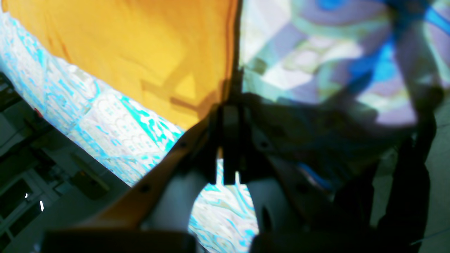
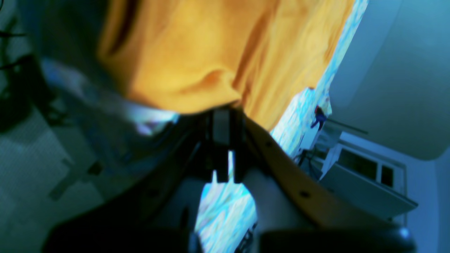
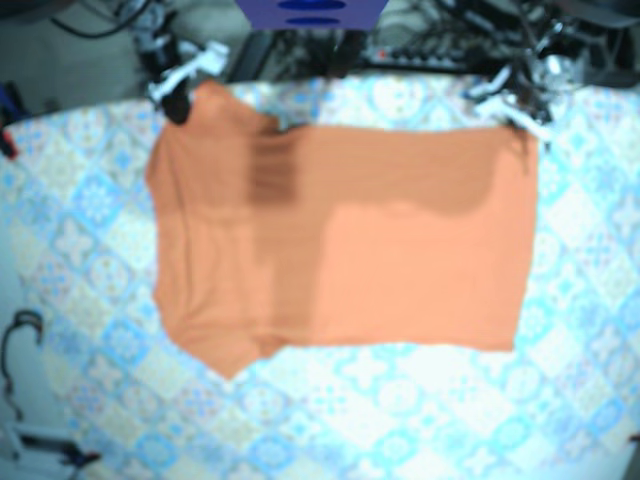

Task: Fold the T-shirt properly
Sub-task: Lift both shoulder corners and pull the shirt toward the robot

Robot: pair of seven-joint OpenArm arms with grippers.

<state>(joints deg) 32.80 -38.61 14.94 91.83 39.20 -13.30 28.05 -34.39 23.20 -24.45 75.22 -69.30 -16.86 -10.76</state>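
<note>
Blue-patterned tablecloth (image 3: 90, 200), cables (image 3: 440, 40) along far edge | T-shirt (image 3: 400, 260) lay spread | left gripper (image 3: 515, 110) reached its far-right corner, right gripper (image 3: 178, 95) far-left | both jaws clamped on the T-shirt

t-shirt (image 3: 340, 250) on table (image 3: 400, 420) | left gripper (image 3: 516, 118), right gripper (image 3: 181, 100) at far corners

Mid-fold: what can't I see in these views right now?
- Base view: left gripper and right gripper, too small and blurred at the T-shirt corners to read their grip.
- Left wrist view: number of layers pinched, lost in blur and shadow.
- Right wrist view: most of the T-shirt, cut off by the frame.
</note>
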